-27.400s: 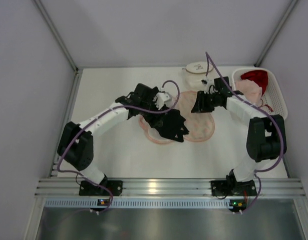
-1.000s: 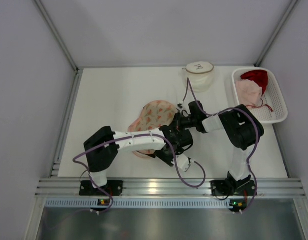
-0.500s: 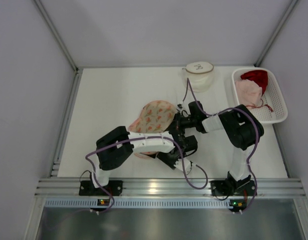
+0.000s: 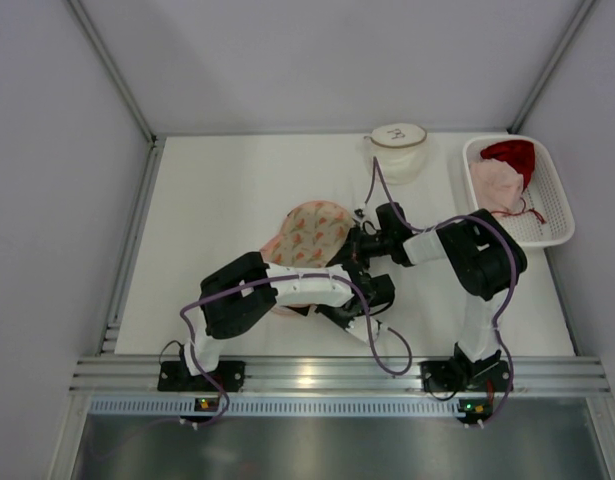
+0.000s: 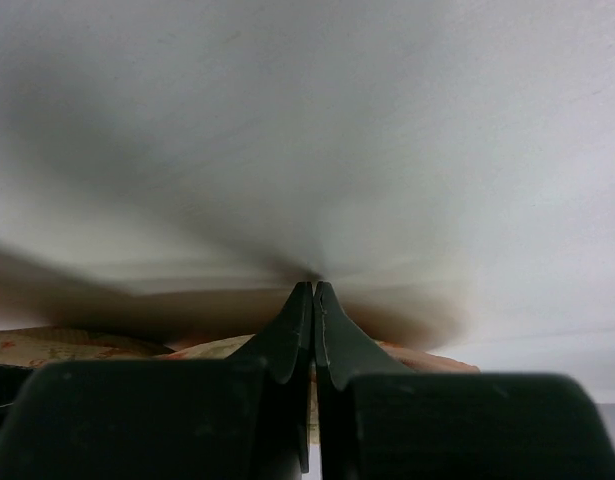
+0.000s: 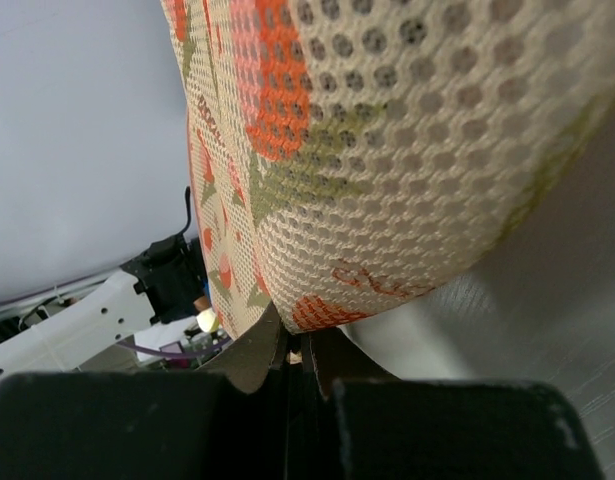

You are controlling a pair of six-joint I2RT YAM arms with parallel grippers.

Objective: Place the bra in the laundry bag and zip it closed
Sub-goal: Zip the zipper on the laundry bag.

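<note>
So my left gripper (image 5: 313, 290) has its fingers pressed tight together, tips down by the white tabletop. That view's blurry, so I honestly can't tell if anything's caught between them. My right gripper (image 6: 299, 350) is pinching the lower edge of the laundry bag (image 6: 387, 150), with the mesh bulging up right over the fingers. The bag's a cream honeycomb mesh with an orange and green floral print. It sits puffed up near the middle of the table (image 4: 217, 200), just in front of both wrists.

Further back there's a round white pouch (image 4: 397, 150), and in the far right corner a white basket (image 4: 557, 190) holding red and pink garments. Plain grey walls (image 4: 317, 60) all round.
</note>
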